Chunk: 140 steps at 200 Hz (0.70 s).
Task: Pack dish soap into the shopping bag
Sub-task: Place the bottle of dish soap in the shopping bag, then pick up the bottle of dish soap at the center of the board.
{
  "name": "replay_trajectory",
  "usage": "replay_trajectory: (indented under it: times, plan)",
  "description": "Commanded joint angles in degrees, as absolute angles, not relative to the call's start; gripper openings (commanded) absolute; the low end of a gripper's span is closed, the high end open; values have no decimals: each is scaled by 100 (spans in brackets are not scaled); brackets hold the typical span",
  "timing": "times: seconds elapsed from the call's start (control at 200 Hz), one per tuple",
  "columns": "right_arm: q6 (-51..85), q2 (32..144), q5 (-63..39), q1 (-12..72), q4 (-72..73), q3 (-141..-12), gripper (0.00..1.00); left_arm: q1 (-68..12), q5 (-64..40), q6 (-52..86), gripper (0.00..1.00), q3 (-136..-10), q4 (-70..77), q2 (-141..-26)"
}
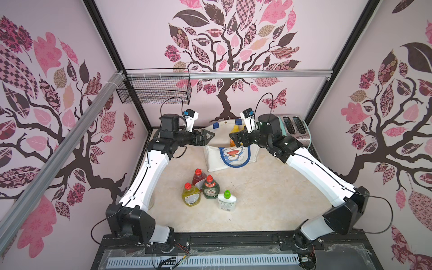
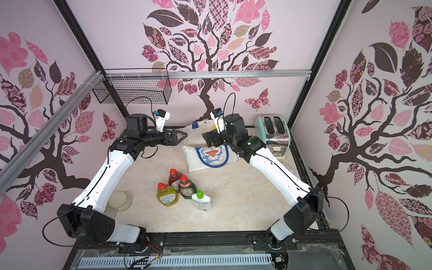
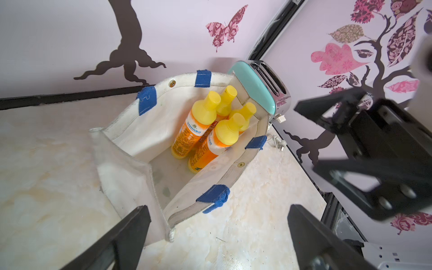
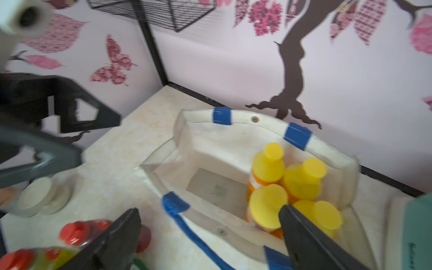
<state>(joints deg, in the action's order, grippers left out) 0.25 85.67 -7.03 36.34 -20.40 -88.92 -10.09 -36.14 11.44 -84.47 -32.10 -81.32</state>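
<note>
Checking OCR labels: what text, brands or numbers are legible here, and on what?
"FAIRY": label of the dark green bottle.
Orange bottles: label print too small to read.
White bottle and yellow-green bottle: labels too small.
Toaster: lettering blurred.
Shopping bag: cat print, no words.

Looks down into the shopping bag (image 4: 222,149), open on the table (image 4: 131,145) near the wall. Finds at least four orange bottles (image 4: 268,163) with yellow caps, upright and bunched in the end nearest the mint toaster (image 4: 416,233). Shows the right gripper (image 4: 209,209) above the bag, fingers spread wide, nothing between them. Catches blurred red-capped bottles (image 4: 74,233) outside the bag, and the left gripper (image 4: 98,138) across it, above a pale-lidded jar (image 4: 37,196).
</note>
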Motion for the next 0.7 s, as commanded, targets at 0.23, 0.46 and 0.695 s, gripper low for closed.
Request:
replay_trajectory:
  times: [0.23, 0.46, 0.695]
  plan:
    - [-652, 8196, -2175, 4584, -2404, -7923, 92, -862, -3669, 1355, 98, -8226, -2985, -7691]
    - [-834, 8281, -2240, 4909, -2392, -7675, 91, -867, -3650, 1447, 98, -8196, -2872, -7757]
    - [-779, 8650, -2110, 5177, -2286, -7734, 88, -860, -3674, 1493, 98, -8176, -2789, -7757]
